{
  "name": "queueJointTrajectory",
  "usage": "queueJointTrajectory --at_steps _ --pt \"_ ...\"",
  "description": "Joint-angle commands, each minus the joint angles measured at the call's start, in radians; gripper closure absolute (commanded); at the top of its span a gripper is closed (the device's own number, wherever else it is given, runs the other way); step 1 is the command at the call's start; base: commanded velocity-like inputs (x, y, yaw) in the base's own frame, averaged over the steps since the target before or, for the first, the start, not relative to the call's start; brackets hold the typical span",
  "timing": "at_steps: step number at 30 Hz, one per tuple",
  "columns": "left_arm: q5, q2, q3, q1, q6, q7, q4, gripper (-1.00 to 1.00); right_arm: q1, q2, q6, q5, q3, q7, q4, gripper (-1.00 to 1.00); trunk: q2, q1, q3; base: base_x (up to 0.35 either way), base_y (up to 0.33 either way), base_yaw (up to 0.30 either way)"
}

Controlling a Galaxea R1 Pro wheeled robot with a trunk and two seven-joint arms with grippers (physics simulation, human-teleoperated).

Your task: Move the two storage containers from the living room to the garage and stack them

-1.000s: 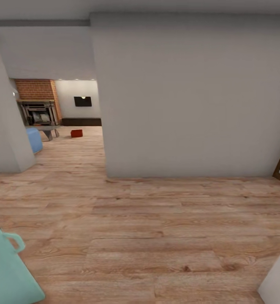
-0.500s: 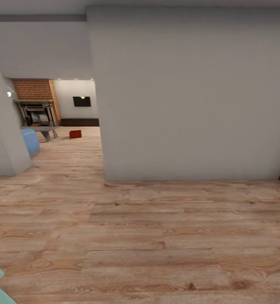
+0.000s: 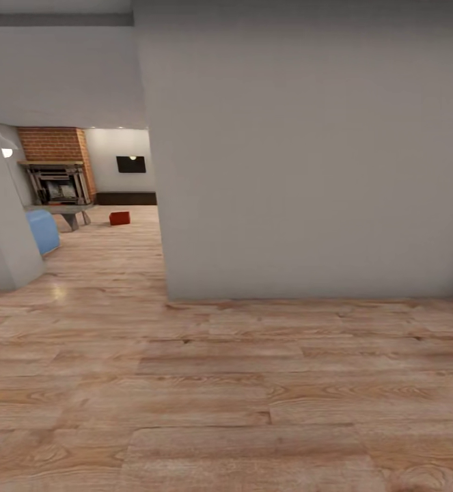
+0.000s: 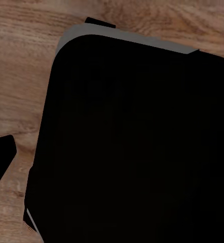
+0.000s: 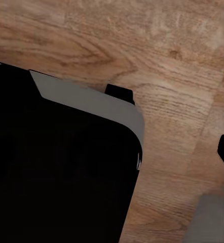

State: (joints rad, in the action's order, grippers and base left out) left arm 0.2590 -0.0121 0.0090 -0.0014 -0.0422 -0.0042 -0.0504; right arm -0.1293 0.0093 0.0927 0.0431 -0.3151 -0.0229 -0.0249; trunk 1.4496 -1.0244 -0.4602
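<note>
The head camera is looking along a light wood-plank floor (image 3: 240, 383) toward a large plain grey wall (image 3: 308, 157) that is blocking most of the view ahead. To the left of that wall an opening is giving onto the living room (image 3: 96, 184), and far inside it one orange-red storage container (image 3: 119, 218) is sitting on the planks, well apart from the robot (too small here to tell whether anything is inside it). Just beyond the container a long dark low cabinet (image 3: 125, 198) is running along the far wall, with a black TV (image 3: 131, 164) hanging above it. The red-brick fireplace (image 3: 54, 171) is standing to the left of these, and a grey low surface (image 3: 65, 210) and a blue seat (image 3: 43, 230) are sitting in front of it, nearer the opening.

In the left wrist view a big black rounded body with a grey edge (image 4: 137, 147) is covering the planks beneath. The right wrist view is showing a similar black body (image 5: 61, 172) over the same wooden floor. I cannot tell whether either end effector is spread or pressed together, since the fingers are not making themselves out clearly in these views.
</note>
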Motion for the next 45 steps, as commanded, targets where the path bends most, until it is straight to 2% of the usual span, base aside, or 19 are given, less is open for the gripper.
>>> queueJointTrajectory --at_steps 1,21,30,45 --pt "0.005 0.000 0.000 0.000 -0.002 0.000 0.000 -1.00 -0.001 0.000 0.005 0.004 -0.007 -0.002 -0.003 -1.00 0.000 -0.001 -0.001 0.321 0.000 0.000" --pt "0.007 0.000 -0.001 0.000 -0.002 0.000 0.000 -1.00 -0.001 -0.006 0.008 0.015 0.002 -0.002 -0.002 -1.00 0.000 -0.001 -0.001 0.321 0.000 0.000" --pt "0.005 0.000 -0.001 0.000 -0.003 0.000 0.000 -1.00 -0.001 0.002 0.004 0.006 -0.005 -0.001 -0.003 -1.00 0.000 -0.001 -0.001 0.321 0.000 0.004" --pt "0.006 -0.001 -0.001 0.000 -0.002 0.000 0.000 -1.00 -0.001 0.001 0.009 0.014 0.002 -0.003 -0.003 -1.00 0.000 -0.001 -0.001 0.321 0.000 0.252"
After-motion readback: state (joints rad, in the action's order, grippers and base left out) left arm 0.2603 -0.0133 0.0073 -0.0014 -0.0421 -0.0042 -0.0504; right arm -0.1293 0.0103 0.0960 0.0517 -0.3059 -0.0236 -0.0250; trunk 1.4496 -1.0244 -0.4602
